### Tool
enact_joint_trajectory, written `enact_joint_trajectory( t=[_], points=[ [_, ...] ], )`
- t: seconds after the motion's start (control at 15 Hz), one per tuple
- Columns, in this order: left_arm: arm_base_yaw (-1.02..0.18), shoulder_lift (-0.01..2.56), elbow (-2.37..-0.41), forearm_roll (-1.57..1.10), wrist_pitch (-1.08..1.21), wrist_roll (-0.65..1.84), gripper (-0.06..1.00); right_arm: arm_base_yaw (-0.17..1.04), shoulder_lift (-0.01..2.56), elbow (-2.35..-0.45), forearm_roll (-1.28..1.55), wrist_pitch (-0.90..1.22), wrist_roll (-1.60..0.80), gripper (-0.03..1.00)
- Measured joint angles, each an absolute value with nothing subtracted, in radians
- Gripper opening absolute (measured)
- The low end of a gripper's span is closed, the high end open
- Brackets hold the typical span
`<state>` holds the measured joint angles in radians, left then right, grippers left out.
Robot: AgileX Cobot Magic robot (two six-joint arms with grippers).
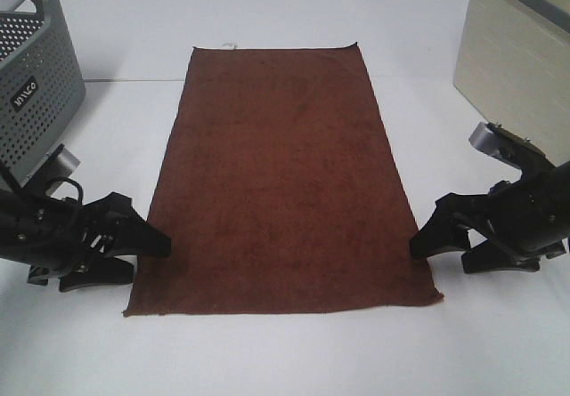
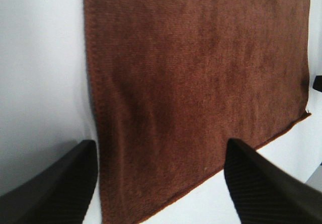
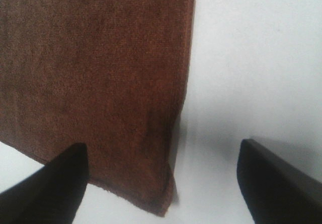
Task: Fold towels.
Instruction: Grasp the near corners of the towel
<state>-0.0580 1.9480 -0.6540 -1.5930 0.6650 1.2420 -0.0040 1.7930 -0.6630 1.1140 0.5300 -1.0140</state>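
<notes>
1. As it lies spread flat in the middle of the plain white tabletop (image 1: 285, 351), the dark reddish-brown rectangular terry towel (image 1: 283, 182) has one short edge toward the two arms. The other short edge is at the far side, where a small white tag (image 1: 229, 46) shows by the left corner.
2. Its pile looks soft and faintly mottled, with a narrow stitched hem round the edge. The near right corner (image 3: 168, 196) curls up slightly.
3. The black left gripper (image 1: 151, 258) sits low beside the towel's left long edge, toward the near end. Its jaws are spread wide and hold nothing. In the left wrist view the near left corner of the cloth lies between its dark, finely ribbed fingers (image 2: 261, 183).
4. The black right gripper (image 1: 438, 254) mirrors it at the right long edge, equally wide apart and empty. In the right wrist view one finger (image 3: 50, 183) is over the cloth and the other over bare tabletop, with the hem running between them.
5. A grey perforated plastic basket (image 1: 36, 67) stands at the far left, well apart from the towel.
6. A pale beige box-shaped unit (image 1: 512, 67) stands at the far right, also clear of the cloth.
</notes>
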Motion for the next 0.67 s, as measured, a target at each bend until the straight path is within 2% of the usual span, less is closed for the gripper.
enact_joint_trajectory(
  t=[0.13,0.33,0.4,0.47,0.53,0.6,0.67],
  points=[
    [-0.099,1.954,-0.668,-1.601,0.647,1.242,0.68,0.006,1.841,-0.691,1.124,0.570,-1.016,0.73],
    [-0.164,1.956,-0.701,-1.602,0.593,1.240,0.65,0.090,1.893,-0.731,1.148,0.600,-1.024,0.66],
    [-0.176,1.958,-0.705,-1.603,0.575,1.230,0.59,0.112,1.902,-0.742,1.149,0.594,-1.017,0.60],
    [-0.178,1.959,-0.705,-1.602,0.557,1.216,0.47,0.122,1.905,-0.743,1.149,0.577,-0.996,0.50],
    [-0.178,1.963,-0.705,-1.601,0.539,1.204,0.24,0.123,1.908,-0.743,1.138,0.545,-0.942,0.32],
    [-0.178,1.963,-0.705,-1.600,0.538,1.201,0.10,0.123,1.914,-0.743,1.136,0.526,-0.899,0.16],
    [-0.178,1.963,-0.705,-1.599,0.538,1.201,0.01,0.123,1.915,-0.743,1.132,0.521,-0.867,0.04]
  ],
)
